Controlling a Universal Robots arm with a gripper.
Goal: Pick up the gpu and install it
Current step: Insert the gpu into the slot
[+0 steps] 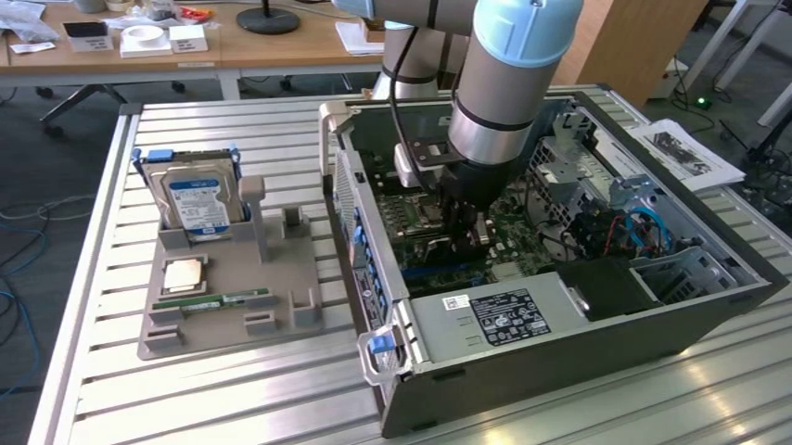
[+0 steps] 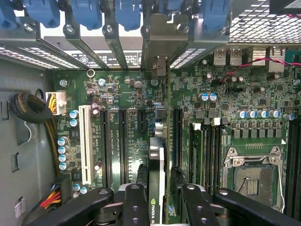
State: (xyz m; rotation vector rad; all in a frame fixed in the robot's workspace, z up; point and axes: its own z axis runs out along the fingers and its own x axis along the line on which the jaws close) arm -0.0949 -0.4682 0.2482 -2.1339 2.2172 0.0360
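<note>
**Item 1.** Gripper point(image 2: 157, 209): black fingers point(image 2: 135, 202) clamped on the gpu point(image 2: 156, 165), one on each flat side of it, low inside the open computer case point(image 1: 557, 371).

**Item 2.** Gpu: seen edge-on, held over the motherboard point(image 2: 221, 94) between long black expansion slots point(image 2: 123, 141), with its far end toward the rear bays. Whether its contacts have entered a slot cannot be told.

**Step, judged:** pickup is done and install is in hand. Seating calls for the card edge to be square over its slot and the bracket to meet its bay.

**Item 3.** Close obstacles: the blue retention latches point(image 2: 127, 12) over the rear bays, and the neighbouring slots just beside the card.

**Item 4.** White slot point(image 2: 85, 141), empty processor socket point(image 2: 251, 181) and sleeved cable bundle point(image 2: 33, 108): all apart from the card.

**Item 5.** Exterior view, six o'clock of the gripper: labelled power supply point(image 1: 495, 315).

**Item 6.** Exterior view, nine o'clock of the case: grey tray point(image 1: 223, 324) on the slatted table point(image 1: 185, 399). It holds:
- an upright hard drive point(image 1: 198, 199) at its twelve o'clock end
- a processor chip point(image 1: 184, 273)
- a memory stick point(image 1: 223, 301)
</note>
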